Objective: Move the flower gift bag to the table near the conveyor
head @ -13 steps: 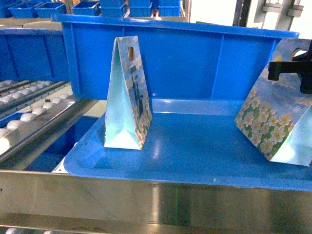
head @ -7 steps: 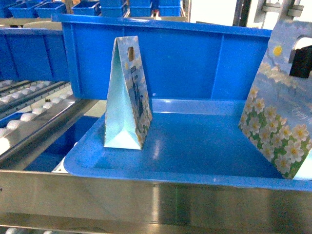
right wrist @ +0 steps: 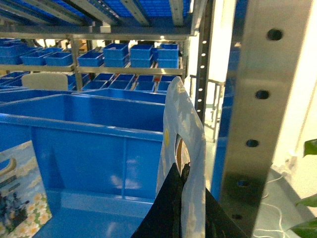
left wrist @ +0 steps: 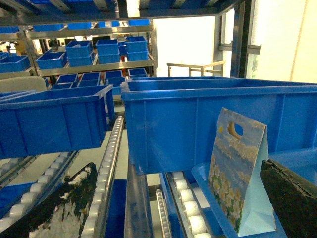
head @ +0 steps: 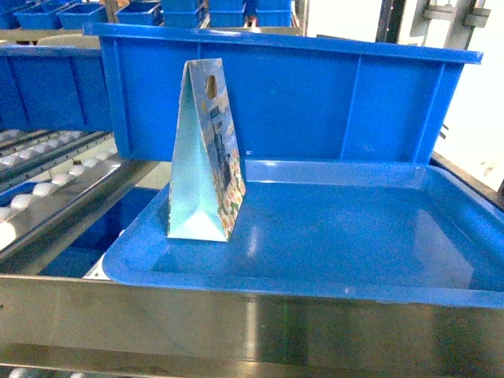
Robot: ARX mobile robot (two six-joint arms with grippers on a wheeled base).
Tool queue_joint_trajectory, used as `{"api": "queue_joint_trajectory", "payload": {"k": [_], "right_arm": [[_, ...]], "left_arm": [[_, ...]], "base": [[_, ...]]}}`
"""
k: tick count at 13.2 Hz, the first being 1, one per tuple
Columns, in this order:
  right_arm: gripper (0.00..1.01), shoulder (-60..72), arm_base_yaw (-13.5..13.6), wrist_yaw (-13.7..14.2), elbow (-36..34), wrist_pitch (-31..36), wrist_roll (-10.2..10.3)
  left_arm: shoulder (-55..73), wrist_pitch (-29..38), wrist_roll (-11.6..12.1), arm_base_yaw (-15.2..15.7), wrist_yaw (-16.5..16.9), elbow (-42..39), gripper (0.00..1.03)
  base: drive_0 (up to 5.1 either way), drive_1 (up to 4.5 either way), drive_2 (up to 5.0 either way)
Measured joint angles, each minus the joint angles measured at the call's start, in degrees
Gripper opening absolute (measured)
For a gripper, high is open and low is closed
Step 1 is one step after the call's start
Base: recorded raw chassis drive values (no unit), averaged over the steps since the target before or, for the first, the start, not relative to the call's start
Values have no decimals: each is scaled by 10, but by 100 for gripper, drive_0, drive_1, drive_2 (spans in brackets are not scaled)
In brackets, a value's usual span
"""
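Note:
My right gripper [right wrist: 181,171] is shut on the top edge of a flower gift bag [right wrist: 190,129], which shows edge-on and is held up beside a steel post. That bag and gripper are out of the head view. A second flower gift bag [head: 206,153] stands upright at the left end of the blue tray [head: 315,283]; it also shows in the left wrist view [left wrist: 237,168]. My left gripper [left wrist: 178,168] is open wide and empty, with that standing bag close to its right finger [left wrist: 292,193]. The conveyor's white rollers [head: 39,189] slope away on the left. The table is out of view.
A tall blue bin [head: 315,94] stands right behind the tray. The steel upright post [right wrist: 257,114] is close on the right of the held bag. A steel front rail [head: 252,331] runs under the tray. More blue bins [left wrist: 54,124] fill the racks behind.
The right gripper has lifted its flower gift bag off the tray's right end and carried it up and out of the head view. The standing bag has not moved.

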Motion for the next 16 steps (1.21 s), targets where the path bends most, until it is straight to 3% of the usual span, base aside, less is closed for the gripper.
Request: {"api": "queue_joint_trajectory", "payload": {"k": [2,6,9,12,14,16], "right_arm": [[2,-87,-28,4,-35,-18,-29],[2,-214,-95,-8,-90,-68,-42],[2,-216,-96,0,-97,-71,-45],[2,-216,-96,0,-97,-71,-45],[2,-216,-96,0,-97,-71,-45],[2,-216,-96,0,-97,-71,-45]], "left_arm": [[0,0,0,0,0,0,98],[0,0,0,0,0,0,98],[1,4,0,-1,0,0,98],[115,78,17,-57,-22,45,98],[186,106,29,-73,-35,87,98],[271,107,46,-119,-55,143,98]], "base": [[0,0,0],[0,0,0],[0,0,0],[0,0,0],[0,0,0],[0,0,0]]}}
